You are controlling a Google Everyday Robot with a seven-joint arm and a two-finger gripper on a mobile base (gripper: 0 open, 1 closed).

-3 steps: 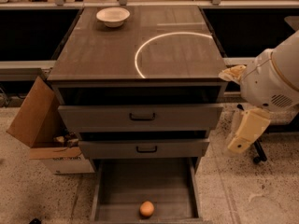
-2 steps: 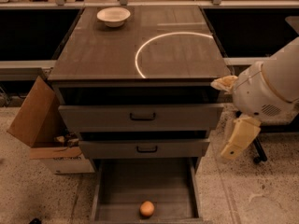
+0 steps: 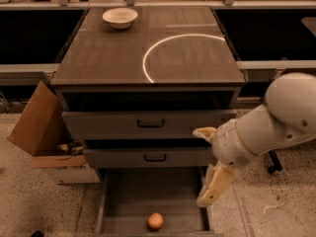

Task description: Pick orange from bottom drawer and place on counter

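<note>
The orange lies on the floor of the open bottom drawer, near its front edge. The counter tops the cabinet and carries a bright white arc. My gripper hangs in front of the cabinet's right side, level with the middle drawer and above the bottom drawer's right rim. It is open and empty, with one cream finger above and the other pointing down. It sits up and to the right of the orange, apart from it.
A white bowl stands at the counter's back left. The two upper drawers with dark handles are pulled out slightly. An open cardboard box stands on the floor left of the cabinet. My white arm comes in from the right.
My arm and gripper have moved left and down, from beside the cabinet's right edge to in front of the drawers. The orange has not moved.
</note>
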